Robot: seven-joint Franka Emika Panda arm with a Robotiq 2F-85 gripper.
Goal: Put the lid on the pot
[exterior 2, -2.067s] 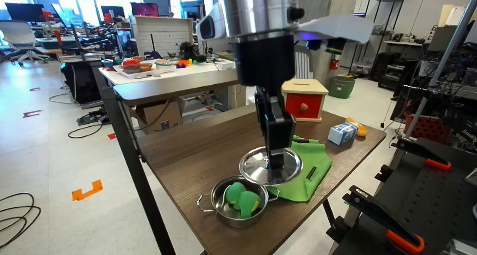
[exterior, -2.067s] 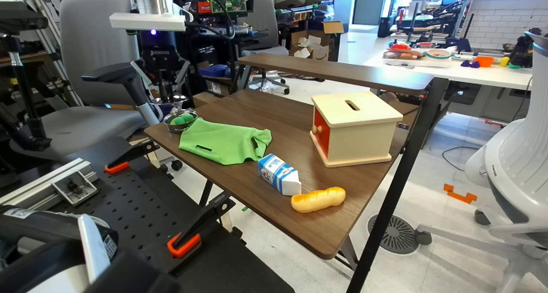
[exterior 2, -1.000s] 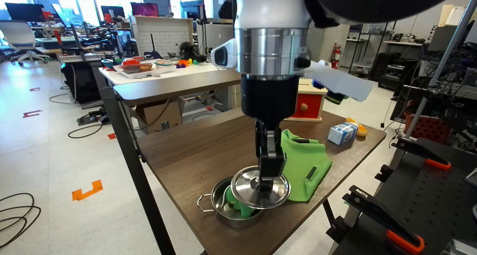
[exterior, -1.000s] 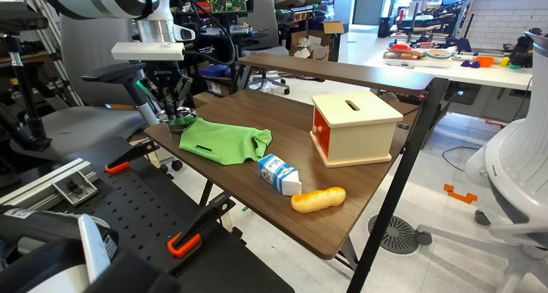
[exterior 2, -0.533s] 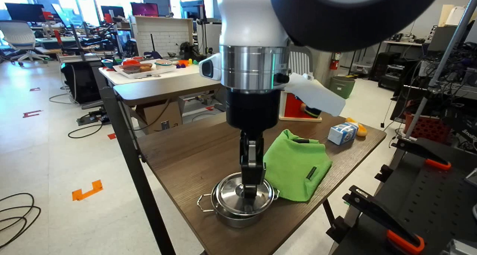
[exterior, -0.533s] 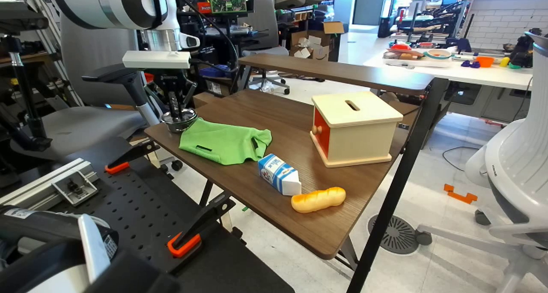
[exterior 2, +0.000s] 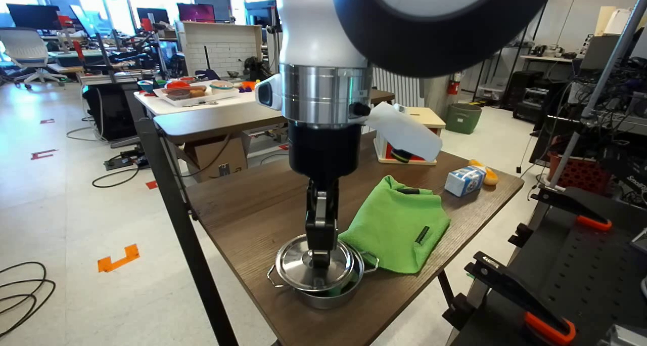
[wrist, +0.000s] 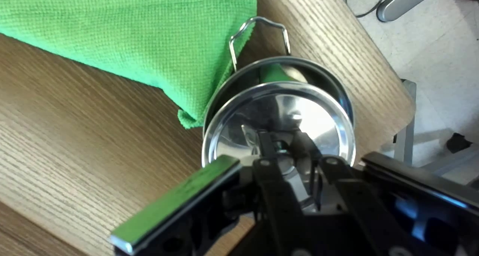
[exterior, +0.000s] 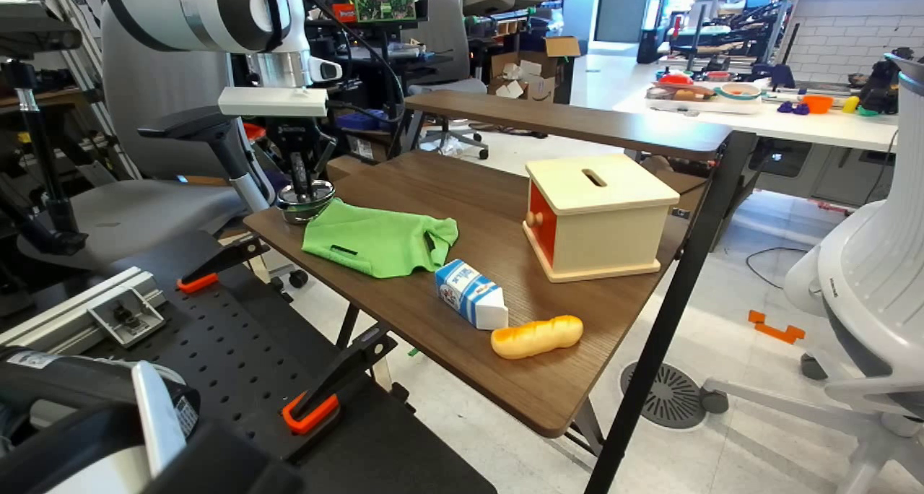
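Wrist view: the fingers [wrist: 266, 147] of the gripper [wrist: 283, 145] are clamped on the lid [wrist: 277, 113] at its centre, one finger to the left, one to the right. The lid is off-centre over the pot [wrist: 237, 84], leaving a crescent of the mouth exposed; contact with the rim cannot be confirmed. The arm [exterior: 206, 10], in an exterior view, enters at upper left and bends at the wrist; the gripper points straight down. Counted there at the table [exterior: 484, 191], left to right: one pot, one lid, one green cloth [exterior: 379, 237], one carton [exterior: 471, 294] on its side, one yellow roll [exterior: 537, 336], one wooden box [exterior: 600, 216]. Green contents [wrist: 273, 73] of the pot: mostly covered, number undetermined.
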